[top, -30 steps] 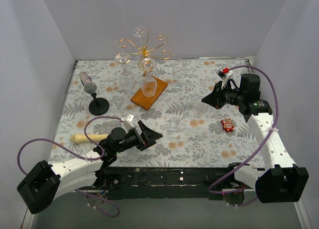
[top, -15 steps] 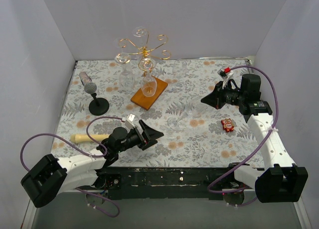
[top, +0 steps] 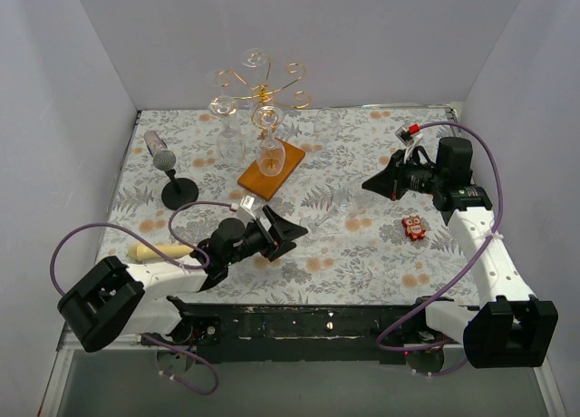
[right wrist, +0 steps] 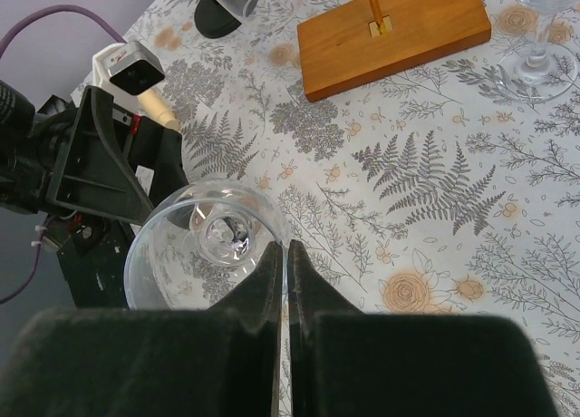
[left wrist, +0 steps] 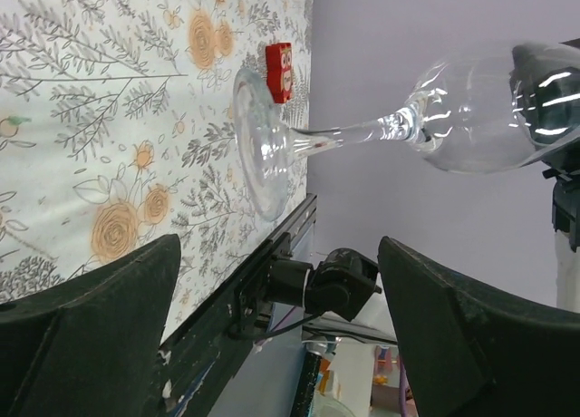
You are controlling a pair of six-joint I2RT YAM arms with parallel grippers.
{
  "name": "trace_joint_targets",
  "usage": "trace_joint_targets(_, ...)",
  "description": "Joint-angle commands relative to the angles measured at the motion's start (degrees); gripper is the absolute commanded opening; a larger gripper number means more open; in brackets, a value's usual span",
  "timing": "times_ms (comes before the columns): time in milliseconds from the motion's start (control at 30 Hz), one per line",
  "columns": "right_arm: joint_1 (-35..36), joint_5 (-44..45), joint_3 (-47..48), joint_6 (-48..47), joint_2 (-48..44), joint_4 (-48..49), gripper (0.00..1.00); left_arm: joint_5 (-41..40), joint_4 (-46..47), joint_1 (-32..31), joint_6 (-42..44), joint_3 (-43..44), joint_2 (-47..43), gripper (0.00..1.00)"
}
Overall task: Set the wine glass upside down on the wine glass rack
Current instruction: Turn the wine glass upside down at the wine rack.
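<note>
Right of the wine glass rack (top: 262,93) and nearer the arms, the right gripper (top: 367,183) is pinching the rim of the wine glass (top: 343,199). Its two fingers are pressing together with only the thin wall of the bowl between them. The glass is sitting bowl-up, well apart from the rack and on none of its curled arms. Whether its foot is touching the flowered tablecloth (top: 399,254) I cannot tell.

In front of the rack, toward the table's near edge, the left gripper (top: 294,236) is hovering low with its fingers spread wide and nothing between them. It is pointing toward the held glass, which is showing in its wrist view well beyond the fingertips.

On the rack itself four other glasses (top: 229,140) are hanging foot-up above the wooden base (right wrist: 399,32). Left of the rack's base a microphone (top: 163,156) is standing on a black round foot. Farther right of the rack than the held glass, a small red toy (top: 414,227) is lying on the cloth.
</note>
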Motion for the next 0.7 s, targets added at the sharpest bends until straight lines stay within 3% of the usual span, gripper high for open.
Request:
trace_joint_targets(0, -0.3, -3.7, 0.5, 2.5, -0.4, 4.4, 0.01, -0.2, 1.3, -0.3, 1.0, 3.4, 2.2, 0.88)
trace_joint_targets(100, -0.3, -4.3, 0.4, 2.7, -0.4, 4.6, 0.01, -0.9, -1.3, -0.3, 1.5, 5.1, 3.9, 0.82)
trace_joint_targets(233, -0.3, -4.8, 0.2, 3.2, -0.4, 5.2, 0.01, -2.5, -2.6, -0.3, 2.3, 6.5, 5.0, 0.67)
trace_joint_targets(567, -0.3, -5.2, -0.4, 3.6, -0.4, 5.7, 0.01, -3.8, -7.9, -0.4, 6.2, 12.0, 7.2, 0.44)
trace_joint_targets(667, -0.3, -5.2, -0.4, 3.6, -0.5, 5.9, 0.01, -3.6, -10.2, -0.4, 6.8, 13.2, 8.0, 0.29)
